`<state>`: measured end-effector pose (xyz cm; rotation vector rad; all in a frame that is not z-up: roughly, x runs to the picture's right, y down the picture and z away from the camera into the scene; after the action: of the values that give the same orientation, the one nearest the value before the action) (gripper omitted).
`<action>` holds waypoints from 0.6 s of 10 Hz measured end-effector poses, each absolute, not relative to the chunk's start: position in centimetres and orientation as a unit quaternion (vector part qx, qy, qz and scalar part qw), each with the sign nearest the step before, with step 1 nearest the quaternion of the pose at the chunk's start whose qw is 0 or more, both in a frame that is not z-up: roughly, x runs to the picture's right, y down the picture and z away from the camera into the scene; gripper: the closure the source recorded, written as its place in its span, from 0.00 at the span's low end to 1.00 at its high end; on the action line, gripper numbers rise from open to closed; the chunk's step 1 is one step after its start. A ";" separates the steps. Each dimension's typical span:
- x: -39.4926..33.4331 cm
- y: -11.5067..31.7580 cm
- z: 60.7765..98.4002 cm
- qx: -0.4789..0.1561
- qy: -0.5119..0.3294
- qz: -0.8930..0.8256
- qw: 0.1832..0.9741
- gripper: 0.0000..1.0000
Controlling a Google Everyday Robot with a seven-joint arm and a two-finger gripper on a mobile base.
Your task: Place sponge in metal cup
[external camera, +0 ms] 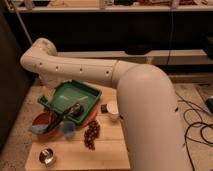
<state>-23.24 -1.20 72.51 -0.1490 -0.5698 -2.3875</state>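
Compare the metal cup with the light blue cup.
The metal cup is shiny silver; the light blue cup is dull. The metal cup stands alone by the front edge of the table; the light blue cup sits beside the red bowl. Both are small, upright. The gripper hangs open near the green tray.

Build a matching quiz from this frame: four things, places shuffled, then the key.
Things:
1. metal cup
2. green tray
3. white cup
4. gripper

Places:
A. below the bend of the arm, about over the tray's left corner
B. near-left corner of the table
C. right of the tray, beside the arm
D. back-left part of the table, with a dark object in it

Pairs: 1-B, 2-D, 3-C, 4-A
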 end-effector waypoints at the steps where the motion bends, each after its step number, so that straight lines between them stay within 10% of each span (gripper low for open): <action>1: -23.2 -1.2 72.5 -0.057 -0.218 -0.915 0.335 0.20; 6: -25.5 1.5 71.8 -0.054 -0.228 -0.927 0.294 0.20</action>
<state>-25.51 1.50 71.76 -0.1427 -0.6074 -2.4678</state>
